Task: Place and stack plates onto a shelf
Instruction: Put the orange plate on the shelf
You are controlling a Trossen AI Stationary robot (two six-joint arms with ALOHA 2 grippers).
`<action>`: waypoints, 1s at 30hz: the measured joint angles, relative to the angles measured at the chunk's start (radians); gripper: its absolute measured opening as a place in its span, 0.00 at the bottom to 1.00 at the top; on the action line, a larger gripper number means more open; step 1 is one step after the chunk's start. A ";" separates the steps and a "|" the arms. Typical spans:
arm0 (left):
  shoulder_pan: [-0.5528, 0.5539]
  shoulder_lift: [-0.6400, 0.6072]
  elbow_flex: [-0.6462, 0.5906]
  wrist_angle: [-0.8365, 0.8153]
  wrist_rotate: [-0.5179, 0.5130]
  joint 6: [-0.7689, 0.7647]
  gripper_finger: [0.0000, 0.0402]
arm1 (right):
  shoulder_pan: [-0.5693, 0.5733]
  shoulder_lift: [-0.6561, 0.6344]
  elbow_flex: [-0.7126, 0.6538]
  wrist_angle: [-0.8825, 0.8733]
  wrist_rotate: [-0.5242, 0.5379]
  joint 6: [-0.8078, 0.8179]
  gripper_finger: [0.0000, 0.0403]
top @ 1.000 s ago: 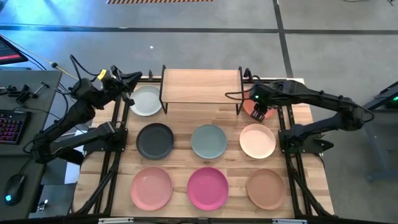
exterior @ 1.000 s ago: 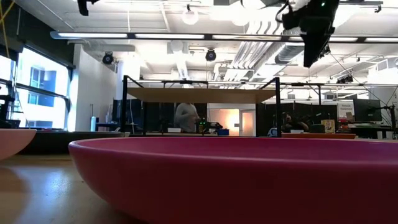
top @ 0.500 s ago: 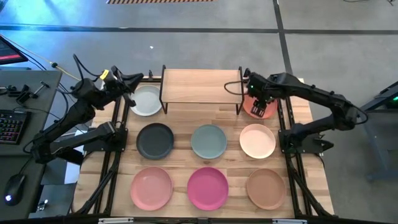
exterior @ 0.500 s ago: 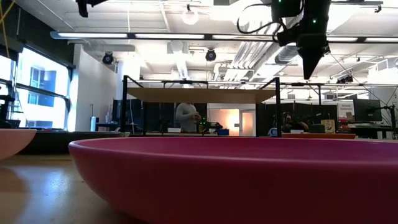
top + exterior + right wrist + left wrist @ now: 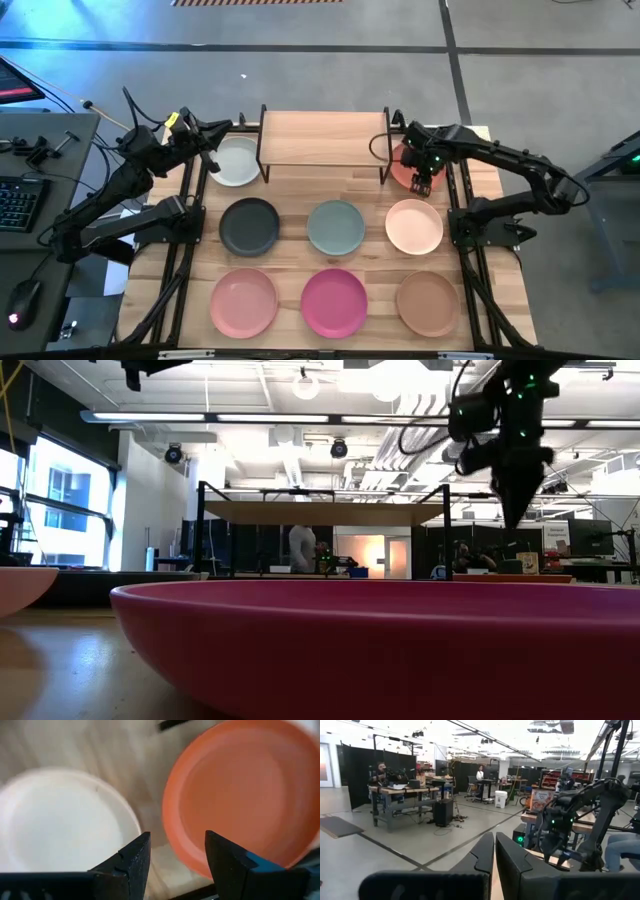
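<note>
The shelf (image 5: 323,138) stands at the table's far middle with nothing on its wooden top. Several plates lie flat on the table: white-grey (image 5: 236,161), terracotta (image 5: 403,160), charcoal (image 5: 250,226), sage green (image 5: 336,227), cream-peach (image 5: 414,226), light pink (image 5: 244,301), magenta (image 5: 334,301) and tan (image 5: 427,302). My right gripper (image 5: 422,184) points down, open, above the near rim of the terracotta plate (image 5: 240,790), beside the cream-peach plate (image 5: 65,820), and clear of both. My left gripper (image 5: 495,855) is shut and raised near the white-grey plate, holding nothing.
The shelf's thin black legs (image 5: 383,165) stand just left of the terracotta plate. In the low view the magenta plate (image 5: 380,640) fills the foreground, and my right gripper (image 5: 518,510) hangs to the right of the shelf (image 5: 322,512). A person stands in the room behind.
My right gripper has come down toward the terracotta plate, shifting a little toward the table's near edge, and its wrist has rolled. The plates have not moved.
</note>
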State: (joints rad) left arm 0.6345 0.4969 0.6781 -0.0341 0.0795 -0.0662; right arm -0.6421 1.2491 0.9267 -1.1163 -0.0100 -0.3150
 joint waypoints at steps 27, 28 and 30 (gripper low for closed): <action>0.000 0.000 0.000 0.000 -0.016 -0.008 0.02 | 0.010 0.000 -0.224 0.168 0.028 -0.308 0.41; 0.000 0.000 0.000 0.000 -0.016 -0.008 0.02 | 0.010 0.000 -0.231 0.178 0.033 -0.312 0.41; 0.000 0.000 0.000 0.000 -0.016 -0.008 0.02 | 0.010 0.000 -0.245 0.200 0.055 -0.312 0.41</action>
State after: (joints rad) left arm 0.6342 0.4973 0.6781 -0.0338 0.0636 -0.0746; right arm -0.6323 1.2488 0.6818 -0.9165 0.0450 -0.6267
